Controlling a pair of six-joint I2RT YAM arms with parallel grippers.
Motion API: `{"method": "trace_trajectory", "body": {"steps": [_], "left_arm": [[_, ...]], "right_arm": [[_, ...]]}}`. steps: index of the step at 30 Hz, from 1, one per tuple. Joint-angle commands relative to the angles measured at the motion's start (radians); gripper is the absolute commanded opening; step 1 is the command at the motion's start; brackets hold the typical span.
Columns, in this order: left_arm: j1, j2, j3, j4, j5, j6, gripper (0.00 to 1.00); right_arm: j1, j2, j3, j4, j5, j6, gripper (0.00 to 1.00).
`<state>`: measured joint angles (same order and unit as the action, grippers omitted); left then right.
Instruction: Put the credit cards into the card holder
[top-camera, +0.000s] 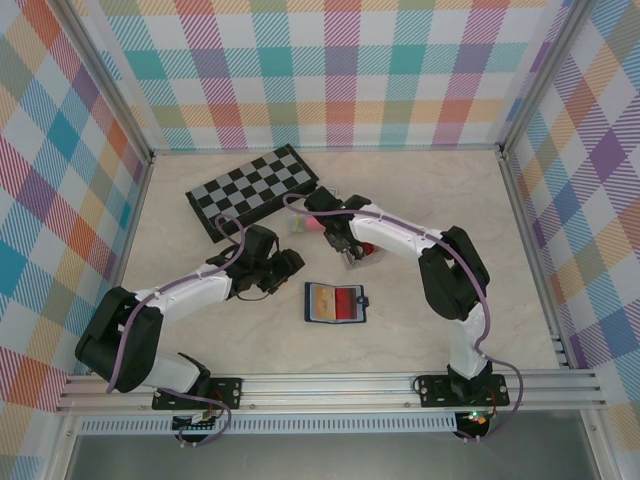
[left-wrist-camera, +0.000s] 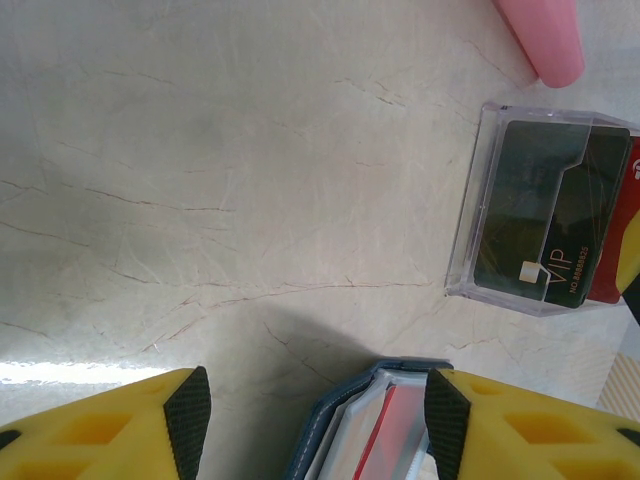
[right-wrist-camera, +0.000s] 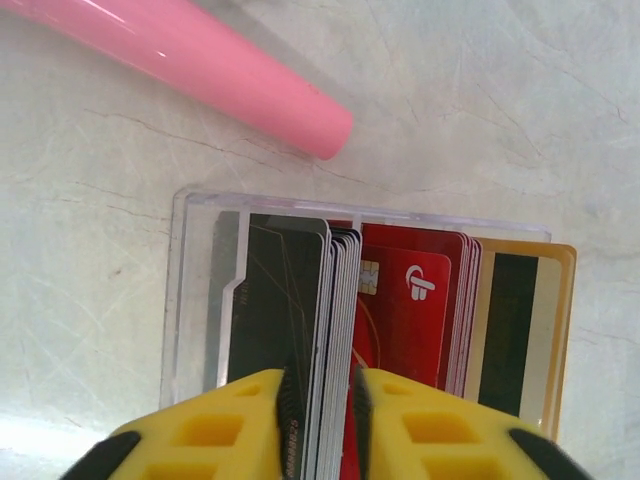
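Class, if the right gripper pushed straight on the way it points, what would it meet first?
The cards standing in the clear box; the right gripper flanks a few, though depth is unclear.

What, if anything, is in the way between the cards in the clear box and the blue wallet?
Nothing visible. The right gripper is at the credit cards in the clear box, and just bare table lies between that box and the open card holder.
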<state>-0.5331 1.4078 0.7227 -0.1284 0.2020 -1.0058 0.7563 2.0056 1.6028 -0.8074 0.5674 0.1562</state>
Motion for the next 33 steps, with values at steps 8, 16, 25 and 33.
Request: {"method": "trace_trajectory", "body": {"steps": [8,16,25,33], "left_arm": [[0.007,0.026,0.044,-0.014,0.03,0.016,0.61],[0.007,0.031,0.046,-0.015,0.028,0.018,0.61],[0.008,0.041,0.05,-0.01,0.033,0.018,0.61],[0.007,0.028,0.038,-0.01,0.029,0.019,0.61]], "right_arm": [[-0.025,0.09,0.024,-0.012,-0.023,0.012,0.4],[-0.021,0.066,-0.004,0.001,0.07,0.008,0.36],[-0.023,0.0,-0.053,0.039,0.116,-0.028,0.33],[-0.033,-0.01,-0.064,0.04,0.124,-0.033,0.27]]}}
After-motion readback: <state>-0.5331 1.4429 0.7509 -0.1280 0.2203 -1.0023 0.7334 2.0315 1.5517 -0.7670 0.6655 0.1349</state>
